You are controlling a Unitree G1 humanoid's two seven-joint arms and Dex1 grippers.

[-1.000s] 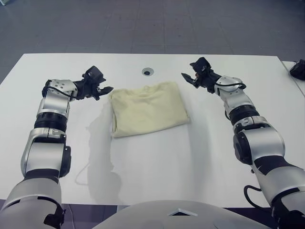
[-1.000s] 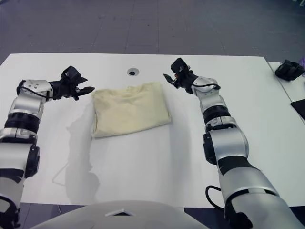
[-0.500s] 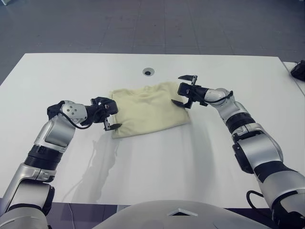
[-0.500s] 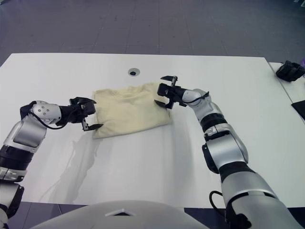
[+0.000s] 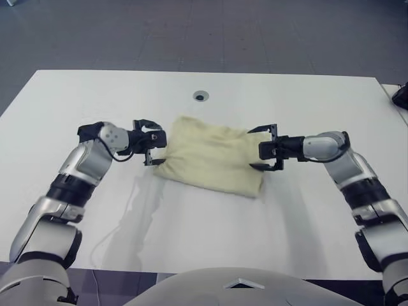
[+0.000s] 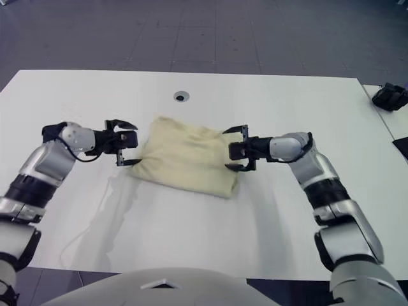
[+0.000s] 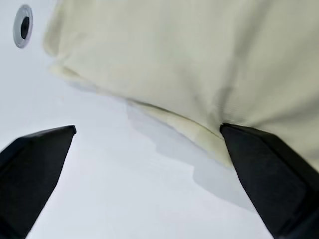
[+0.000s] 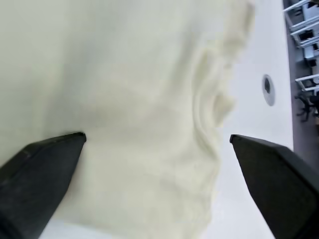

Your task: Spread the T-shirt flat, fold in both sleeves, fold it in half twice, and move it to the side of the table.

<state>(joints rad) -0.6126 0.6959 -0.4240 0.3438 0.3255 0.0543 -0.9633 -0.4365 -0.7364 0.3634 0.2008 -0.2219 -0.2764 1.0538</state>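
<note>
The folded pale yellow T-shirt (image 5: 210,156) lies skewed on the middle of the white table (image 5: 191,229). My left gripper (image 5: 152,142) is low at the shirt's left edge and stands open; in the left wrist view one of its fingers (image 7: 264,169) touches the shirt's (image 7: 174,59) folded hem. My right gripper (image 5: 262,148) is open at the shirt's right edge, its two fingers straddling the cloth. The right wrist view looks straight at the shirt (image 8: 139,74) between the open gripper (image 8: 158,137).
A round cable hole (image 5: 201,96) sits in the table behind the shirt. A black object (image 5: 401,95) lies at the far right edge. Bare table stretches to the left, right and front of the shirt.
Both grippers came down from the table's back to the shirt's two sides. The shirt has turned askew and slid a little toward the right and front.
</note>
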